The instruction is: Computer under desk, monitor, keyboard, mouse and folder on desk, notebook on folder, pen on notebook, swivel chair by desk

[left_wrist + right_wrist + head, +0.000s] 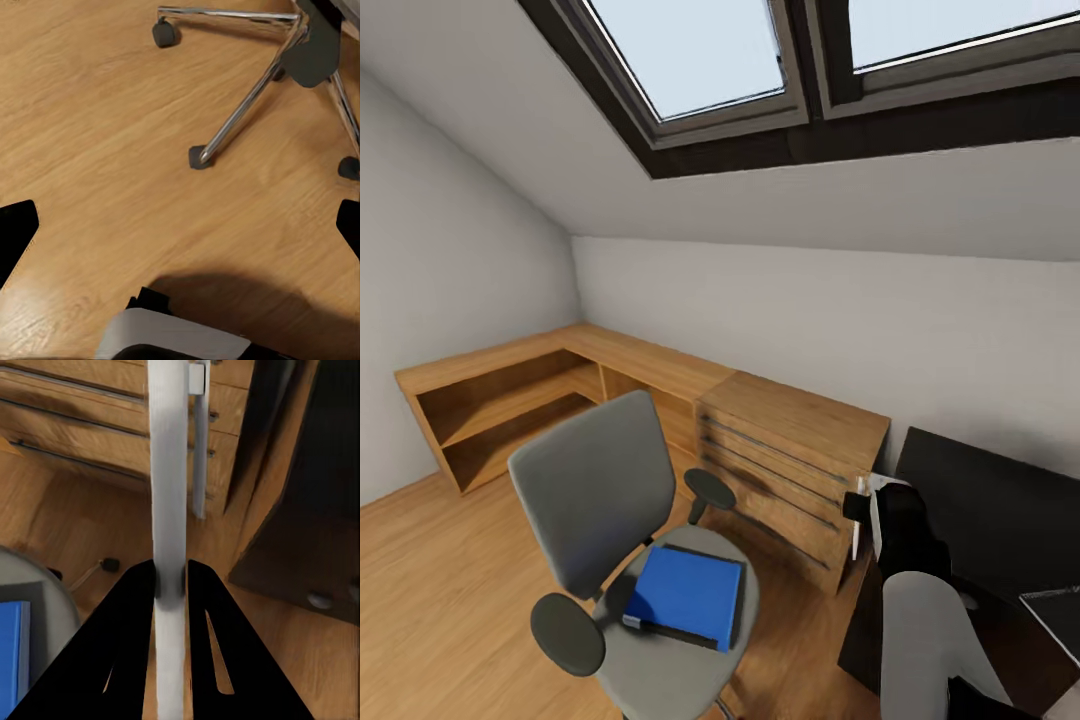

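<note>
Two black fingers (140,607) of the right gripper (171,582) pinch a thin white pen (168,472). The left gripper's (180,225) fingers are spread wide. A blue folder (685,595) lies on the chair (600,490).

The swivel chair (630,560) is cut off at the head view's lower edge below the folder (688,596). Beside the chair, the desk (1000,520) is cropped, partly hidden by the right arm (920,620).

The swivel chair (630,540) stands near left, with open floor (430,590) further left. The wooden drawer chest (790,470) blocks the far middle, just beside the desk (990,510) at right, leaving a narrow gap between chair and desk.
</note>
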`<state>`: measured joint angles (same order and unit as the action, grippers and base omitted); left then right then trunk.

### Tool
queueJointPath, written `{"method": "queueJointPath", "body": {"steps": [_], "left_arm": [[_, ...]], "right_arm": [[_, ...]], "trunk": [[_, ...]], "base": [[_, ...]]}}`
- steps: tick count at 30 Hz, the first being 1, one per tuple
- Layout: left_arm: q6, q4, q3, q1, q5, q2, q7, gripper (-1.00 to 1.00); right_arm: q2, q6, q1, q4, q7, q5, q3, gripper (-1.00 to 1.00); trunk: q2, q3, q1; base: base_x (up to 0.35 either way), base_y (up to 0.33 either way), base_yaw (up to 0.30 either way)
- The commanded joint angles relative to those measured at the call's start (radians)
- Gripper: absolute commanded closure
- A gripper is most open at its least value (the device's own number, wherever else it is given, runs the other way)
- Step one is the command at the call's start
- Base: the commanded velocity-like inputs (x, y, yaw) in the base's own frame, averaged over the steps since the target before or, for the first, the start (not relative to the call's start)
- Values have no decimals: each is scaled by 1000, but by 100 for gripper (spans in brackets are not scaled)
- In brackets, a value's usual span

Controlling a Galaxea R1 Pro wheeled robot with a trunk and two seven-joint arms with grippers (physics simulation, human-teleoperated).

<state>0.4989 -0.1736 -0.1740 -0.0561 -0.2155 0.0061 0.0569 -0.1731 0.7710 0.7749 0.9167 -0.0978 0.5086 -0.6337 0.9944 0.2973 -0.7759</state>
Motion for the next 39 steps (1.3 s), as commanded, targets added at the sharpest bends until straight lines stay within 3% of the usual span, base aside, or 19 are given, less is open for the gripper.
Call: {"method": "queueJointPath", "body": {"steps": [1,4,8,12,20,29,39], "left_arm": [[26,30,-1,0,-8,8,6,-100],[116,103,-1,0,-8,23,7,-100],[216,140,-1,3,-8,31,9,-100],[277,151,-1,43,-8,33,9,-100],[305,153,0,66,-8,33,9,-100],[307,154,1,69,-8,31,9,-100],[306,154,1,69,-8,30,8,-100]], "right_arm": [[-1,-2,1,2,-10,10,-5,100],[-1,-6,0,3,-10,10,-7,100],[-1,-8,1,7,-10,10,-9,100],[-1,-8,0,32,-10,10,-9,100],[0,-9,0,61,-10,10,-9,100],[0,-9,0,64,-10,10,-10,100],[27,-7,0,64,-10,10,-11,100]], "trunk": [[-6,-2,4],[-27,-11,15],[-41,-18,23],[-41,-18,23],[-41,-18,23],[-41,-18,23],[-41,-13,23]], "base": [[0,0,-256],[0,0,-256],[0,0,-256],[0,0,-256],[0,-13,-256],[0,-240,-256],[0,-301,-180]]}}
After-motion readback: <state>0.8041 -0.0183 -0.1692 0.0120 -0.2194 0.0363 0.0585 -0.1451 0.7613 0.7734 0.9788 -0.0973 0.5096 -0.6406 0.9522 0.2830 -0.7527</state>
